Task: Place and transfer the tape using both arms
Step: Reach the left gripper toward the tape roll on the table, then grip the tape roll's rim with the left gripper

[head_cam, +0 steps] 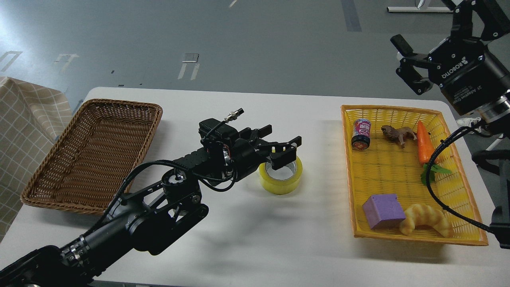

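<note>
Yellow tape (283, 180) lies flat mid-surface (247, 239), beneath the spread-fingered left gripper (281, 146). Right gripper (410, 65) hangs open, far right. Probably light, stiff, slick; best pinched across wall and core.

1. Tape (281, 181): translucent yellow roll.
2. Table (239, 239): plain white.
3. Left basket (85, 153): brown woven wicker.
4. Right basket (458, 199): bright yellow mesh, orange rim.
5. Cube (383, 211): purple.
6. Carrot (424, 142): orange, green leaves.
7. Croissant (424, 219): yellow-tan.
8. Cloth (20, 119): beige, white grid.
9. Both arms, left (159, 203) and right (478, 79): black.
</note>
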